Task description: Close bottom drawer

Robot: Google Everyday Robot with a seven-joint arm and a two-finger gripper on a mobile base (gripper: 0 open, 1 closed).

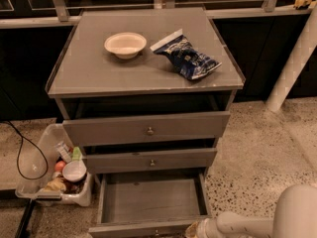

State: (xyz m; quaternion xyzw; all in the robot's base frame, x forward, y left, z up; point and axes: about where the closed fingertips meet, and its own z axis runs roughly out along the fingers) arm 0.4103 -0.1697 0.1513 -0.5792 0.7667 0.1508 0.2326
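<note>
Grey cabinet (89, 76) stands on a speckled floor and carries three drawers. The bottom drawer (148, 200) is pulled well out, with its inner floor exposed and its front panel at the lower edge of the view. The middle drawer (124, 161) and top drawer (109, 129) sit less far out. The gripper (194, 229) is just beside the right end of the bottom drawer's front panel, on a white arm (247, 222) entering from the lower right. Whether it is clenched or released cannot be told. A white bowl (125, 44) and a blue bag (187, 57) lie on the cabinet top.
</note>
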